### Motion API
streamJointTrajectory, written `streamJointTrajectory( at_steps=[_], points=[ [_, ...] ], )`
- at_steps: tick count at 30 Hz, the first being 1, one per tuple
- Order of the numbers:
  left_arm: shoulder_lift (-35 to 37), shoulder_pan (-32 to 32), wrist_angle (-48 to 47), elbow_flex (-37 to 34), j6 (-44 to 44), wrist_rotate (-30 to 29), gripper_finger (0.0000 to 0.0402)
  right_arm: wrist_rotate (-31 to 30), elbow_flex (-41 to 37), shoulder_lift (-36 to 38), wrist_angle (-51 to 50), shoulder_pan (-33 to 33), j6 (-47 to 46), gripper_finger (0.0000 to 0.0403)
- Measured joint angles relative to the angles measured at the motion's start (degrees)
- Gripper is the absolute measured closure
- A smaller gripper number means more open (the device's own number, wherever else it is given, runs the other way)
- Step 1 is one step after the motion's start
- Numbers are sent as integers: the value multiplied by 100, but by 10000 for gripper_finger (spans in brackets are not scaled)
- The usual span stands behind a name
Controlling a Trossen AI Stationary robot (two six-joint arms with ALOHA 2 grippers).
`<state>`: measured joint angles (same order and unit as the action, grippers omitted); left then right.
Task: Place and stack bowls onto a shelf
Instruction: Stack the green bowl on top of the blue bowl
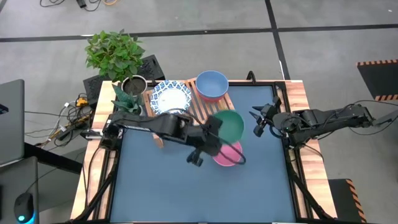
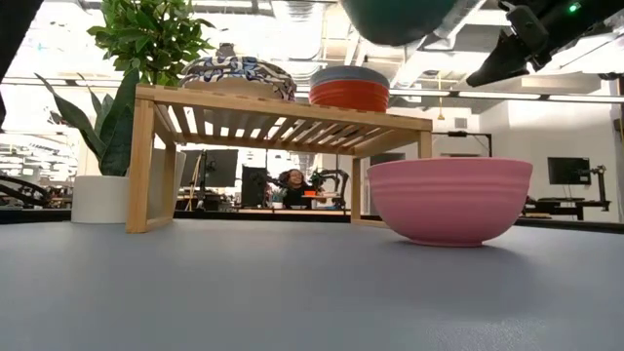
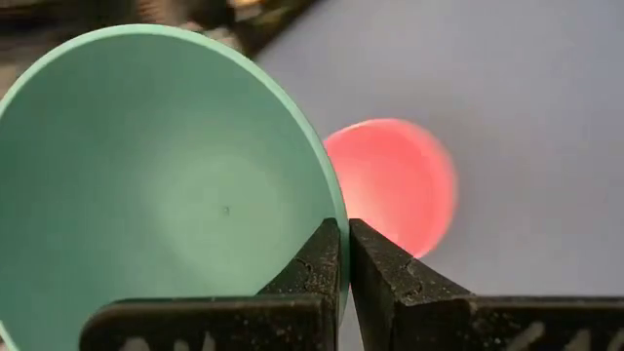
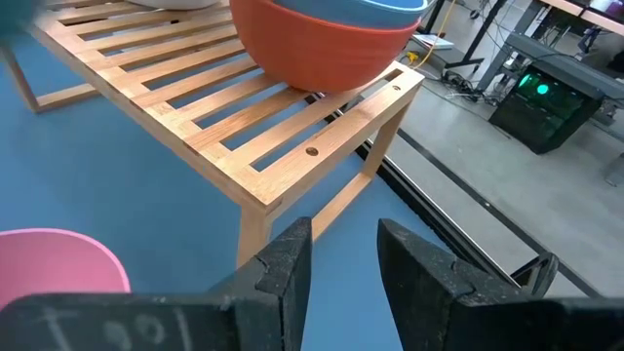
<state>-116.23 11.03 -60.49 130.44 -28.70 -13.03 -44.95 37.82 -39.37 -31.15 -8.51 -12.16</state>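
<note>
My left gripper (image 1: pixel 213 132) (image 3: pixel 344 232) is shut on the teal-green bowl (image 1: pixel 231 124) (image 3: pixel 166 185) and holds it in the air near the shelf's right near corner. The bowl shows at the low view's top edge (image 2: pixel 400 18). Below it the pink bowl (image 1: pixel 227 153) (image 2: pixel 448 200) (image 3: pixel 400 180) stands upright on the table. The wooden slatted shelf (image 1: pixel 200 107) (image 2: pixel 283 112) (image 4: pixel 224 127) carries white, blue-patterned bowls (image 1: pixel 171 96) (image 2: pixel 239 73) and a blue bowl (image 1: pixel 211 85) nested in a red one (image 2: pixel 349 95) (image 4: pixel 322 44). My right gripper (image 1: pixel 258 121) (image 4: pixel 346 253) hovers open right of the shelf. My left gripper pinches the teal-green bowl's rim (image 3: pixel 331 210) with one finger inside the bowl and one outside its wall. The fingers come from the table's left side. The bowl is lifted clear of the table and tilted, its opening turned toward the gripper.
Potted plants (image 1: pixel 115 53) (image 2: pixel 97 195) stand at the shelf's left end. Bare blue table lies toward the near edge (image 1: pixel 199 193). Wooden borders (image 1: pixel 297 93) frame the table. A person sits far off in the room (image 2: pixel 292 180).
</note>
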Motion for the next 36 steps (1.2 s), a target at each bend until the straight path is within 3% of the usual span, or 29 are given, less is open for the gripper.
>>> streamJointTrajectory(
  at_steps=[2, 5, 11, 14, 20, 25, 28, 36],
  points=[
    [12, -69, -339, 435, -90, -523, 401, -1, 0, 1, -16, -1, 2, 258],
    [295, -290, -195, 294, -423, -1159, 401, -2, 0, 1, -16, 0, 3, 258],
    [538, -1264, -161, 295, -469, -1367, 401, -4, 0, 0, -24, 4, 15, 258],
    [542, -1753, -116, 295, -578, -1117, 401, -13, 0, 1, -30, 5, 15, 258],
    [542, -2542, -196, 295, -466, 220, 401, -17, 0, 0, -73, 5, 31, 258],
    [542, -2767, -244, 292, -467, 638, 401, -17, 0, 0, -94, 5, 32, 258],
    [541, -2816, -459, 290, -547, 1229, 401, -17, 0, 0, -150, 5, 29, 258],
    [258, -2789, -786, 281, -705, 1198, 401, -15, 0, 2, -178, 2, 12, 258]
  ],
)
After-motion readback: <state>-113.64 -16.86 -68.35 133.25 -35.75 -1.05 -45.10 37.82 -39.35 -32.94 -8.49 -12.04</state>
